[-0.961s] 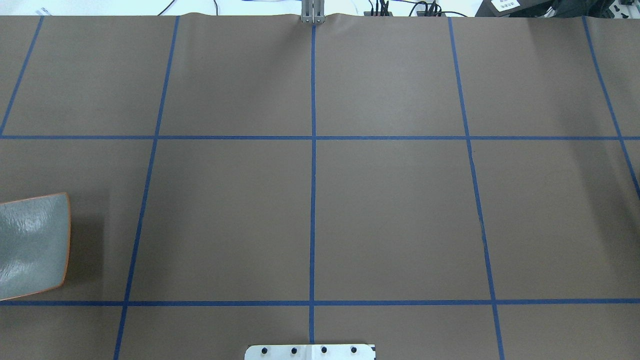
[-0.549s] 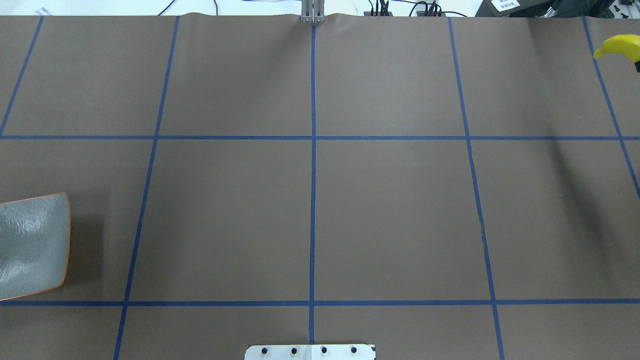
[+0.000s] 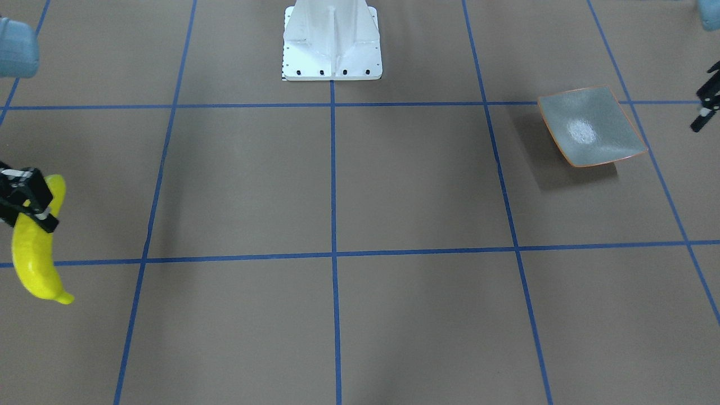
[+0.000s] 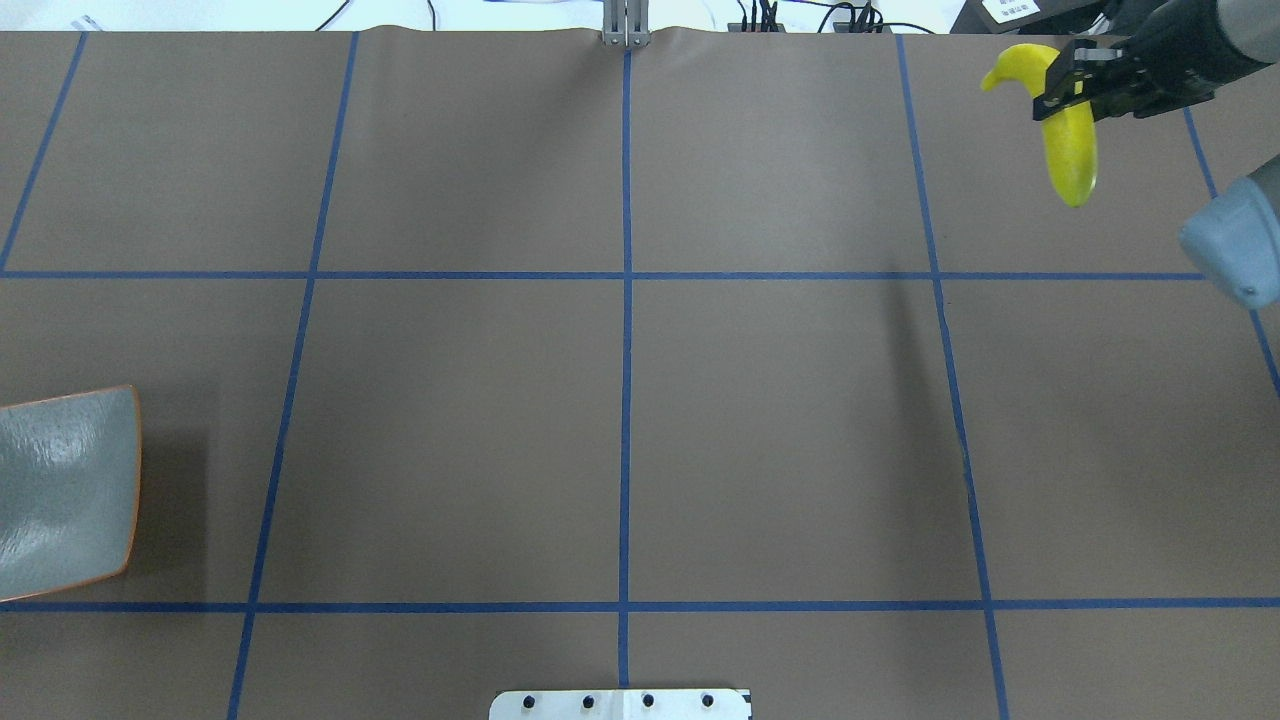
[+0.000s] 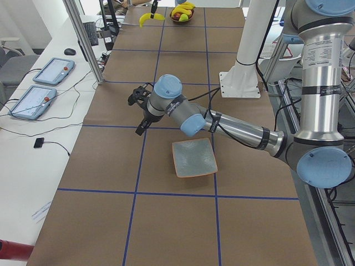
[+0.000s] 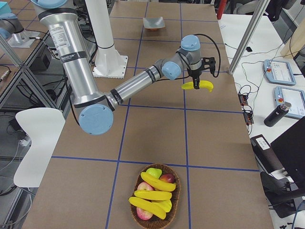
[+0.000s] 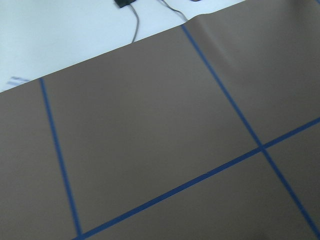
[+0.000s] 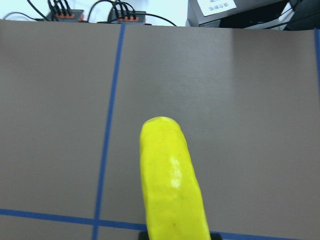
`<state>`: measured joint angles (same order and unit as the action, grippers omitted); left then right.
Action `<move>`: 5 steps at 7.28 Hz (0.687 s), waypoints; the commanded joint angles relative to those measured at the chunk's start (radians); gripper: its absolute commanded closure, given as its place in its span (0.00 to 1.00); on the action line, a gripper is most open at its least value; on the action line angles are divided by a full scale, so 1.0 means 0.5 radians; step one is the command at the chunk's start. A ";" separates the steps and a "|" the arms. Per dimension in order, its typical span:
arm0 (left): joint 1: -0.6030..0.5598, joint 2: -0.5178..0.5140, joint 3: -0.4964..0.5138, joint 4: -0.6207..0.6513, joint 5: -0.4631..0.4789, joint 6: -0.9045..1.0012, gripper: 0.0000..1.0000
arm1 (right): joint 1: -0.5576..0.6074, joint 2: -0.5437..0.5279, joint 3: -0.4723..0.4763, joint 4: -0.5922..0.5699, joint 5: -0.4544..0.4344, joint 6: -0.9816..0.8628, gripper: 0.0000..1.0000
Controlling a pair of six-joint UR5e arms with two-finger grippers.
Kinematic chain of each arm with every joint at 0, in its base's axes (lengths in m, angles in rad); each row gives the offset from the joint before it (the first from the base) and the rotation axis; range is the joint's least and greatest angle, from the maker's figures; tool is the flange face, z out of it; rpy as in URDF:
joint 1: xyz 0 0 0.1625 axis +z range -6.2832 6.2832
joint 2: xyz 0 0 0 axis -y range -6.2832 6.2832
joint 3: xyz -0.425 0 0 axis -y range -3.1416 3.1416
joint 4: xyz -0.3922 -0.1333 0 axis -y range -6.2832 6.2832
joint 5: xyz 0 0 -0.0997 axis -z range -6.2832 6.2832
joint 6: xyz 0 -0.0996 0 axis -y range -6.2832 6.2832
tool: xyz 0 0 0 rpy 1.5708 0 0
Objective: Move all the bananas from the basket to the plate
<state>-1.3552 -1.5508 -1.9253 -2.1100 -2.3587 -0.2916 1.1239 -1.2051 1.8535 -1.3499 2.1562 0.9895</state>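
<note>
My right gripper (image 4: 1068,90) is shut on a yellow banana (image 4: 1070,150) and holds it above the far right of the table. It also shows in the front view (image 3: 35,253) and in the lower middle of the right wrist view (image 8: 172,185). The basket (image 6: 178,193) holds three more bananas (image 6: 152,194) at the table's right end. The grey-green plate (image 4: 60,490) with an orange rim lies empty at the left (image 3: 590,126). My left gripper (image 3: 706,107) hovers beside the plate, cut off by the view's edge; I cannot tell whether it is open.
The basket also holds red apples (image 6: 167,178) and a green fruit (image 6: 153,172). The white robot base (image 3: 332,39) stands at the near middle edge. Blue tape lines divide the brown table cover. Tablets (image 5: 52,69) and cables lie on the white bench beyond the far edge.
My right arm has come in from the right edge of the overhead view, carrying the banana leftward along the far edge. The plate has not moved.
</note>
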 commanded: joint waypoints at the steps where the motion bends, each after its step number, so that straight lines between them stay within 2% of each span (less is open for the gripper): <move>1: 0.249 -0.284 -0.009 -0.136 -0.004 -0.637 0.00 | -0.277 0.231 0.076 0.000 -0.164 0.614 1.00; 3: 0.436 -0.438 -0.012 -0.375 -0.004 -1.221 0.00 | -0.529 0.333 0.167 0.000 -0.375 0.919 1.00; 5: 0.654 -0.711 -0.015 -0.388 -0.001 -1.703 0.00 | -0.765 0.516 0.174 0.003 -0.630 1.222 1.00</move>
<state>-1.0950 -1.8266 -1.9317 -2.2919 -2.3598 -0.9849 0.8144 -1.0001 1.9362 -1.3495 1.9181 1.5036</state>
